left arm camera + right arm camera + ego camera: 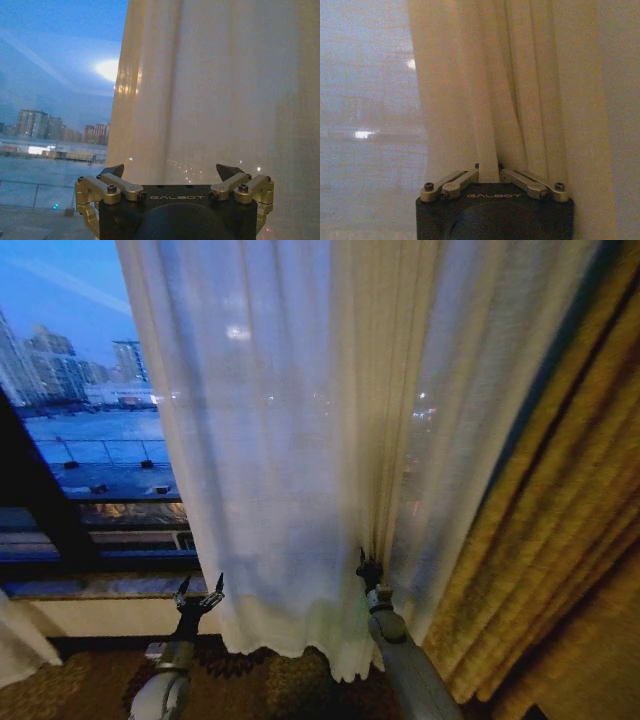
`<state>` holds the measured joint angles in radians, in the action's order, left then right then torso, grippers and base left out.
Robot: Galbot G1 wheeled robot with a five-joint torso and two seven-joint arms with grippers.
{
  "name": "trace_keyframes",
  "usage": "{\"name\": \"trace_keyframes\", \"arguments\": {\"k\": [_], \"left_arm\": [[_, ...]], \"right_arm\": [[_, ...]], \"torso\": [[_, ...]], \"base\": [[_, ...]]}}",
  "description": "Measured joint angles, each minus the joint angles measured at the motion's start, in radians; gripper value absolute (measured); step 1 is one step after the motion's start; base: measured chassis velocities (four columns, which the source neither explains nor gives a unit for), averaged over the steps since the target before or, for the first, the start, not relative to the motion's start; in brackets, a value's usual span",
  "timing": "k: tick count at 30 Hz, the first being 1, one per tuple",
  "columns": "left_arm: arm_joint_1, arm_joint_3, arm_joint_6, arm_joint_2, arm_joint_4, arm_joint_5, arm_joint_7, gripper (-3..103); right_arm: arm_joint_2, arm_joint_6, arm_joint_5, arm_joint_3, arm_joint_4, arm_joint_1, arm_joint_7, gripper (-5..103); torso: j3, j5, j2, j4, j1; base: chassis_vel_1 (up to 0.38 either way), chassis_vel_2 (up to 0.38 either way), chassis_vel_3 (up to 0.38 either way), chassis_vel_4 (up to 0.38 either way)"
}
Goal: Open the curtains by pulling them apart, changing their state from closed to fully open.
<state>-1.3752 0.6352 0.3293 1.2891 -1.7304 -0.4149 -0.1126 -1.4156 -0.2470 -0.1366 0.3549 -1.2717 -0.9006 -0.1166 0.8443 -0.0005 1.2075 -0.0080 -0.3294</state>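
A sheer white curtain [300, 440] hangs across the middle of the head view, its left edge clear of the bare window glass. My right gripper [368, 568] is low down and shut on a bunch of its pleats. In the right wrist view the right gripper [489, 172] pinches a fold of the curtain [510, 90] between its fingertips. My left gripper [198, 592] stands open just left of the curtain's left edge, near the hem, with nothing in it. Seen from the left wrist, the left gripper [175, 172] gapes wide in front of the curtain [210, 90].
Thick gold drapes [560, 540] hang at the right. The uncovered window [90, 390] shows a city at dusk, above a sill [100, 585]. A bit of white fabric [15, 645] shows at the lower left. Patterned carpet [280, 685] lies below.
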Motion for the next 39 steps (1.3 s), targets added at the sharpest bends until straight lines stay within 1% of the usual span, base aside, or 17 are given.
{"name": "trace_keyframes", "arguments": {"k": [3, 5, 10, 14, 21, 23, 25, 26, 28, 31, 32, 35, 37, 39], "left_arm": [[0.0, 0.0, 0.0, 0.0, 0.0, 0.0, 0.0, 100], [0.0, 0.0, 0.0, 0.0, 0.0, 0.0, 0.0, 100], [0.0, 0.0, 0.0, 0.0, 0.0, 0.0, 0.0, 100], [0.0, 0.0, 0.0, 0.0, 0.0, 0.0, 0.0, 100], [0.0, 0.0, 0.0, 0.0, 0.0, 0.0, -0.001, 100], [0.0, 0.0, 0.0, 0.0, 0.0, 0.0, 0.0, 100], [0.0, 0.001, 0.0, 0.0, 0.0, 0.0, 0.0, 100], [0.0, 0.001, 0.0, 0.0, 0.0, 0.0, 0.0, 100], [0.0, 0.001, 0.0, 0.0, 0.0, 0.0, 0.0, 100], [0.0, 0.001, 0.0, 0.0, 0.0, 0.0, 0.0, 100], [0.0, 0.001, 0.0, 0.0, 0.0, 0.0, 0.0, 100], [0.0, 0.0, 0.0, 0.0, 0.0, 0.0, 0.0, 100], [0.0, 0.0, 0.0, 0.0, 0.0, 0.0, 0.0, 100], [0.0, 0.0, 0.0, 0.0, 0.0, 0.0, 0.0, 100]], "right_arm": [[-0.002, -0.001, 0.002, 0.0, 0.0, -0.001, -0.001, 0], [-0.003, -0.002, 0.005, 0.001, 0.0, -0.001, -0.002, 0], [-0.011, -0.034, -0.004, -0.002, 0.009, 0.003, -0.018, 0], [-0.014, -0.046, 0.032, -0.001, 0.009, 0.004, -0.019, 0], [-0.02, -0.048, 0.059, -0.002, 0.008, -0.005, -0.023, 0], [-0.02, -0.046, 0.06, -0.005, 0.007, -0.006, -0.023, 0], [-0.02, -0.039, 0.061, -0.006, 0.004, -0.006, -0.023, -2], [-0.02, -0.034, 0.06, -0.006, 0.002, -0.005, -0.024, 3], [-0.02, -0.029, 0.06, -0.007, 0.001, -0.004, -0.026, 3], [-0.019, -0.005, 0.063, -0.013, -0.017, -0.004, -0.05, 20], [-0.019, -0.005, 0.063, -0.013, -0.017, -0.004, -0.05, 20], [-0.014, 0.03, 0.065, -0.02, -0.053, -0.026, -0.077, 36], [-0.011, 0.042, 0.064, -0.023, -0.069, -0.036, -0.084, 36], [-0.005, 0.058, 0.06, -0.025, -0.109, -0.065, -0.105, 47]], "torso": [[0.0, 0.0001, 0.0, -0.0001, 0.0], [0.0, 0.001, 0.0, 0.0, 0.0], [0.0, 0.0004, 0.0, 0.0, 0.0], [0.0, 0.0004, 0.0, -0.0003, 0.0], [0.0, 0.0009, 0.0, -0.0003, 0.0], [0.0, -0.0004, 0.0, 0.0, 0.0], [0.0, -0.0004, 0.0, 0.0003, 0.0], [0.0, 0.0001, 0.0, 0.0005, 0.0], [0.0, 0.0004, 0.0, 0.0004, 0.0], [0.0, 0.0003, 0.0, 0.0001, 0.0], [0.0, 0.0003, 0.0, 0.0001, 0.0], [0.0, 0.0008, 0.0, -0.0001, 0.0], [0.0, 0.0007, 0.0, -0.0001, 0.0], [0.0, 0.0007, 0.0, -0.0002, 0.0]], "base": [[-0.348, -0.369, 0.352, 0.345], [-0.358, -0.307, 0.369, 0.326], [-0.362, -0.359, 0.367, 0.353], [-0.263, -0.273, 0.288, 0.305], [-0.096, -0.092, 0.103, 0.075], [0.015, 0.02, -0.027, -0.023], [0.041, 0.041, -0.051, -0.047], [0.054, 0.031, -0.048, -0.049], [0.054, 0.031, -0.047, -0.055], [0.0, 0.0, 0.0, 0.0], [0.0, 0.0, 0.0, 0.0], [0.0, 0.0, 0.0, 0.0], [0.0, 0.0, 0.0, 0.0], [0.0, 0.0, 0.0, 0.0]]}}
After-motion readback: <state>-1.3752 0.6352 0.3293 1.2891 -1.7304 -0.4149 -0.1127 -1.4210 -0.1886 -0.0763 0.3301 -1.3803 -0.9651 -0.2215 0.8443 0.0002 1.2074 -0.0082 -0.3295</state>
